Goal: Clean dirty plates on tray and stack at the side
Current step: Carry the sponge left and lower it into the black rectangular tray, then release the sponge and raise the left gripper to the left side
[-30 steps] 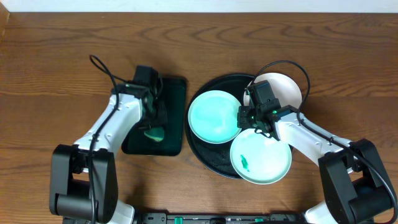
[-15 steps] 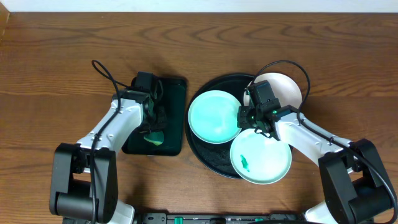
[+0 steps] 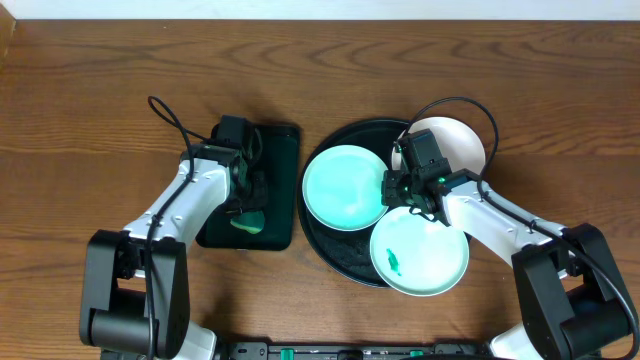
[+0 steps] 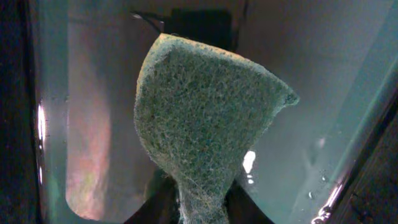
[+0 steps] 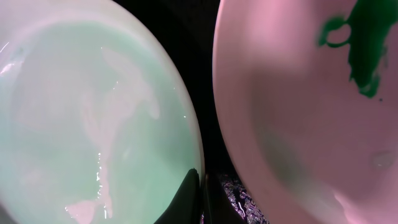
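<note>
Three plates lie on the round black tray (image 3: 327,248). A clean-looking mint-green plate (image 3: 340,188) is at its left. A second mint plate (image 3: 425,255) with a dark green smear (image 5: 360,50) overhangs the front right rim. A white plate (image 3: 455,140) sits at the back right. My right gripper (image 3: 405,193) is between the two mint plates, its jaws shut beside the right rim of the left plate (image 5: 93,112). My left gripper (image 3: 248,203) hangs over the dark green rectangular tray (image 3: 283,140), its fingers opening around the narrow end of a green sponge (image 4: 205,112).
The wet, glossy floor of the rectangular tray (image 4: 311,93) lies under the sponge, left of the black tray. Bare wooden table (image 3: 100,100) surrounds both trays. A black cable (image 3: 165,110) loops from the left arm, and another arcs over the white plate.
My left gripper with the sponge has shifted slightly toward the front of the rectangular tray. The right gripper and the plates have not moved.
</note>
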### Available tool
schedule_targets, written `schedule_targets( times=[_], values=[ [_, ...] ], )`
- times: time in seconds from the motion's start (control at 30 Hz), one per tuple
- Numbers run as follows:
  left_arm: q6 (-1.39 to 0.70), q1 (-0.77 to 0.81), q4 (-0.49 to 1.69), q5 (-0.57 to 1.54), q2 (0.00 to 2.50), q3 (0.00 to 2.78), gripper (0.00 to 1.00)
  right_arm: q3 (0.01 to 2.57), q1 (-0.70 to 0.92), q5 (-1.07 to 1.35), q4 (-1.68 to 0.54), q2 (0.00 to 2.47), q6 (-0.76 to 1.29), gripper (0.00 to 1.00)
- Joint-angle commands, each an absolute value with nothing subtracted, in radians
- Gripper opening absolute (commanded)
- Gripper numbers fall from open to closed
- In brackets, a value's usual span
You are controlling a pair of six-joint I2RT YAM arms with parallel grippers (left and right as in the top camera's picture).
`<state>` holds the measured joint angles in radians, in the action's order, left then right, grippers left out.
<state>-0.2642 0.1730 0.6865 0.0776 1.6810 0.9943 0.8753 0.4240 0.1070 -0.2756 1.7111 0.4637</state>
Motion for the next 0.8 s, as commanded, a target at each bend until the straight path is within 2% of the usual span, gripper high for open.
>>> schedule_targets(
  times=[0.0,0.13,0.2,0.3,0.47,0.77],
  values=[
    [-0.263,0.171,0.687,0.067,1.673,0.992,0.25,0.873,0.44,0.132,-0.273,1.721,0.463,0.02],
    [-0.266,0.171,0.695,0.067,1.673,0.992,0.25,0.873,0.44,0.132,-0.273,1.721,0.463,0.04],
    [-0.266,0.171,0.702,0.067,1.672,0.994,0.3,0.873,0.44,0.132,-0.273,1.721,0.463,0.05],
    [-0.266,0.171,0.722,0.067,1.667,1.007,0.31,0.873,0.44,0.132,-0.273,1.721,0.463,0.07],
    [-0.266,0.159,0.752,0.066,1.628,1.066,0.46,0.873,0.44,0.132,-0.273,1.721,0.463,0.08],
    [-0.307,0.084,0.762,0.066,1.422,1.127,0.48,0.873,0.44,0.132,-0.273,1.721,0.463,0.1]
  ],
)
